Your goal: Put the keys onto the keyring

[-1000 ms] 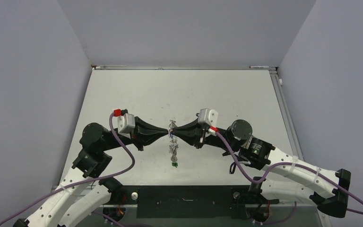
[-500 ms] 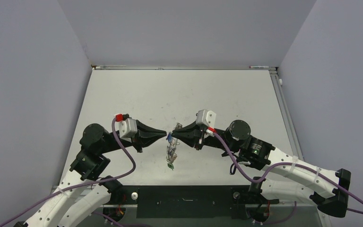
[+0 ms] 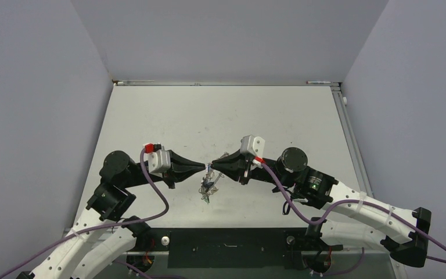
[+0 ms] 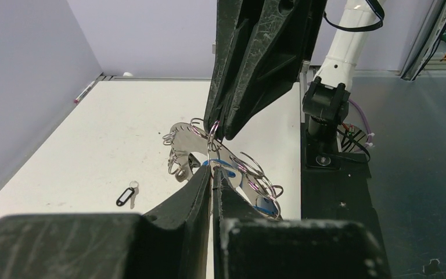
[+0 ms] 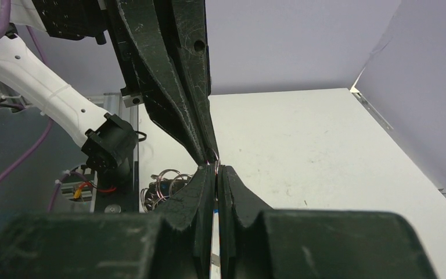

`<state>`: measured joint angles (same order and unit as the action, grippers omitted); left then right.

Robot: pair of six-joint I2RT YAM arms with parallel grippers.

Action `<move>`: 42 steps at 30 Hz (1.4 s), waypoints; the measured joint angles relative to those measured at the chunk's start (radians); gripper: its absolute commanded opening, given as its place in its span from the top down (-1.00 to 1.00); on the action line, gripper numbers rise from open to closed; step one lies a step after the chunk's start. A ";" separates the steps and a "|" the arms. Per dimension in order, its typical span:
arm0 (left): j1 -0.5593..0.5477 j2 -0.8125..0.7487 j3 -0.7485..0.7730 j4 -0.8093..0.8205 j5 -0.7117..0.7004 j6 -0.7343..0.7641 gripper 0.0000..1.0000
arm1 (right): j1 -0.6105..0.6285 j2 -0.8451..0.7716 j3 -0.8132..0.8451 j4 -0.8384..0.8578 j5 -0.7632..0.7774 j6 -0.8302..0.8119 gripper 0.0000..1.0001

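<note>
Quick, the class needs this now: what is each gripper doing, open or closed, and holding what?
Left gripper: closed on the keyring; exact contact is hidden.
Right gripper: closed, pinching a thin wire loop by the keyring.

The keyring [image 4: 181, 132], a wide flat grey metal ring with a big round hole, hangs tilted above the counter [image 4: 93, 145]. It is held up between the closed tips of the left end effector [image 3: 204, 168] and the right end effector [image 3: 213, 165]. Thin wire loops crowd its rim and carry the keys [image 4: 227, 170], which are small and silver. Blue heads show near the left tips, and a green head hangs lowest in the top view. One black-headed key [image 4: 126, 197] lies loose on the counter, well apart from the bundle.
</note>
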<state>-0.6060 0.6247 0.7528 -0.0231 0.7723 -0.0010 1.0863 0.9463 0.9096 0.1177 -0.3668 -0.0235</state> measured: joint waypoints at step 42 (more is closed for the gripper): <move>-0.120 -0.209 -0.082 0.087 -0.237 -0.022 0.32 | -0.052 0.051 0.073 0.076 -0.135 0.066 0.89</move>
<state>-0.7258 0.4152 0.6704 0.0643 0.5354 -0.0231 1.0340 0.9977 0.9825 0.1940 -0.5022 0.0429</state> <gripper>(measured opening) 0.331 0.054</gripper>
